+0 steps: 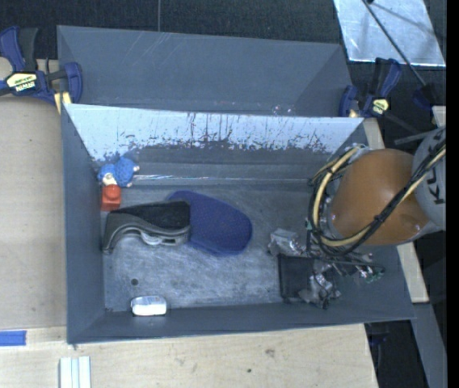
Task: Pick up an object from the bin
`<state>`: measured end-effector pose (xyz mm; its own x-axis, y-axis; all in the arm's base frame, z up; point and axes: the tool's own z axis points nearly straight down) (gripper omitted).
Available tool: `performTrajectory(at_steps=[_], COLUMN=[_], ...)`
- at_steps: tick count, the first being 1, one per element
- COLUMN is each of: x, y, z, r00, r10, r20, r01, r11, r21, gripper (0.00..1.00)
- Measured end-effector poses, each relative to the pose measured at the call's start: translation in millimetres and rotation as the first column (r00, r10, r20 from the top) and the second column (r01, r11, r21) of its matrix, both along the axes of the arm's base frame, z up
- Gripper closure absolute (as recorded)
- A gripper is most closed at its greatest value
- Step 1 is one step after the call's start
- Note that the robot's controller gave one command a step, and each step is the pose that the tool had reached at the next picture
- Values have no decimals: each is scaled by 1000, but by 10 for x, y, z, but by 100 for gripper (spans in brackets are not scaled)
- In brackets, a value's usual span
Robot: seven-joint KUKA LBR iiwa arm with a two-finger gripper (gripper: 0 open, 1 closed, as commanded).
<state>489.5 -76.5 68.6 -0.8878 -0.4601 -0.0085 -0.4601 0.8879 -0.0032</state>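
The gripper hangs low in the front right corner of the bin, over a flat black box (whether it is spread or closed I cannot tell). To the left lie a blue oval pouch, a black and grey tool and a small white block, its markings too small to read.
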Motion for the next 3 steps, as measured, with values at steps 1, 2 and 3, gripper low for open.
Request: performTrajectory(at_steps=[1,2,3], x=[6,70,57], y=[-15,-251,-298], z=[31,1309,1820], r00=[1000,1000,904], r10=[-2,26,427], r20=[1,2,-3], r01=[2,-26,-427], r11=[1000,1000,904], r21=[0,-4,-5], gripper=[100,100,100])
